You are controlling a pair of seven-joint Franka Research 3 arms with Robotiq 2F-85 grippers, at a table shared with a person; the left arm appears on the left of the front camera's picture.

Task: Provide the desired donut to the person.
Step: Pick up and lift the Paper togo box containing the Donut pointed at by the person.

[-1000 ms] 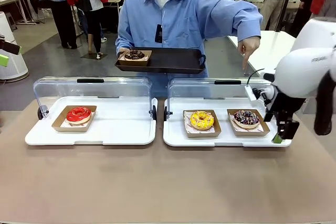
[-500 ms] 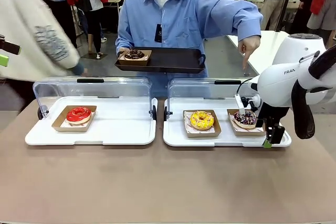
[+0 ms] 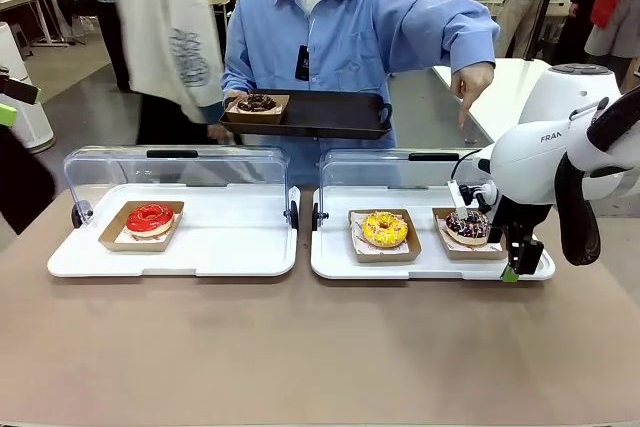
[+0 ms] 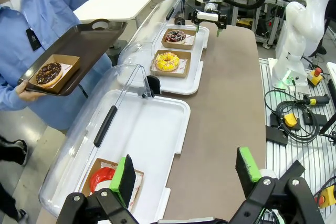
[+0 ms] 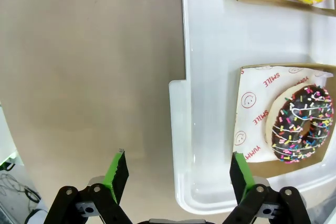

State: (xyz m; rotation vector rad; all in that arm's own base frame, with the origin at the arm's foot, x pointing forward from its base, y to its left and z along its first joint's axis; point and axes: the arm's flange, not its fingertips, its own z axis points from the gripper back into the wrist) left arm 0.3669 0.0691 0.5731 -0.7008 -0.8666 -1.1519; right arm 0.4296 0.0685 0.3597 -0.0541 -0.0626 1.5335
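I am hovering the wide-open right gripper point(image 3: 522, 259) at the white tray's point(image 3: 425, 263) corner, just beside the chocolate sprinkle donut point(image 3: 468, 225) the person point(image 3: 340, 27) is pointing to, where a misaligned descent could snag the rim.

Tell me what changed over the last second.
The right gripper moved left, in over the near corner of the white tray by the sprinkled chocolate donut, open and empty. A bystander in white walked across behind. The person's pointing hand, black tray, yellow donut and red donut stayed put.
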